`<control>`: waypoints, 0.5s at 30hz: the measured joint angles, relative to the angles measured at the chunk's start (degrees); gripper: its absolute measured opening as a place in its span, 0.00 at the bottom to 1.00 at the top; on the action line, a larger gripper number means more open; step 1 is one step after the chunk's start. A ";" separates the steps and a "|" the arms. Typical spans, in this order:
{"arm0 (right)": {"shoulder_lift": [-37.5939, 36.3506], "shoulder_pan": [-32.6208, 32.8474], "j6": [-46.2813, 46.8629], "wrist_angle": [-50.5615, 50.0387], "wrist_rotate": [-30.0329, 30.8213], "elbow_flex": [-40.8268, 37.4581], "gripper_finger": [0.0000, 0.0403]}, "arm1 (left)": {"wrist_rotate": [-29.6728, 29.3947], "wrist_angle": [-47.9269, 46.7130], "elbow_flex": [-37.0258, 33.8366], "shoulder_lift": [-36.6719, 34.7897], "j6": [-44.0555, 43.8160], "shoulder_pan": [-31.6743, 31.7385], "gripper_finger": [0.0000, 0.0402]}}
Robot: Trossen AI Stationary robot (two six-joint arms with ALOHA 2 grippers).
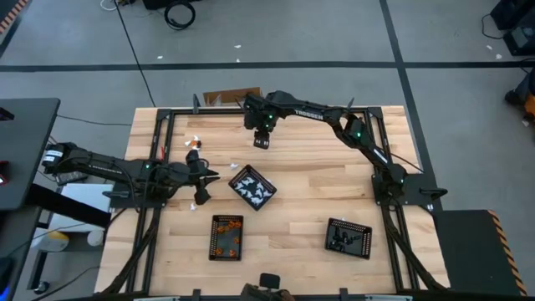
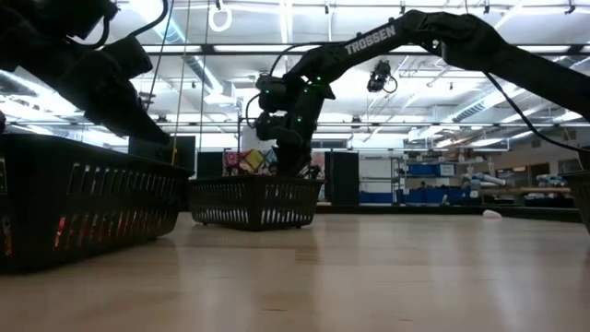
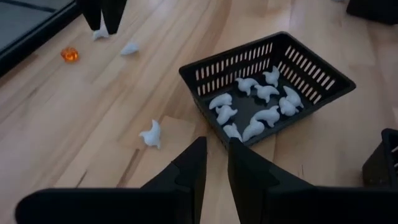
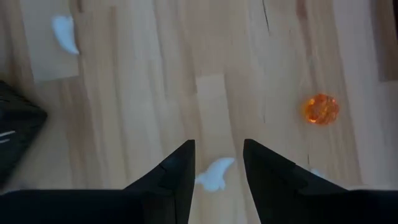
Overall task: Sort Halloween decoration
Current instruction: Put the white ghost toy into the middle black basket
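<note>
Right gripper (image 4: 217,163) hangs over the far tabletop (image 1: 301,159), jaws open astride a white ghost piece (image 4: 214,175); an orange piece (image 4: 321,109) lies near. Advice: descend straight, close on the ghost's middle, carry it to the tray of white ghosts (image 1: 252,187). Left gripper (image 3: 216,163) waits beside that tray, jaws narrowly parted, empty. Contact with the ghost cannot be confirmed.
</note>
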 joint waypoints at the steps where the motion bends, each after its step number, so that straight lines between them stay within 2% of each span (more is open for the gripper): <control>1: -0.31 -0.35 0.02 0.31 -0.03 -0.68 0.35 | 0.00 -0.19 0.00 0.00 -0.40 0.00 0.19; 5: -1.24 -1.85 -0.20 1.96 -0.14 -5.32 0.35 | -0.02 -0.75 0.00 -0.02 -0.98 0.00 0.19; 10: -6.04 -3.50 -1.90 9.27 0.16 -12.58 0.35 | -0.01 -0.66 0.00 0.00 -1.08 0.00 0.19; 15: -9.20 -4.78 -4.68 11.01 0.07 -17.54 0.36 | -0.02 -0.62 0.00 -0.02 -1.08 0.00 0.19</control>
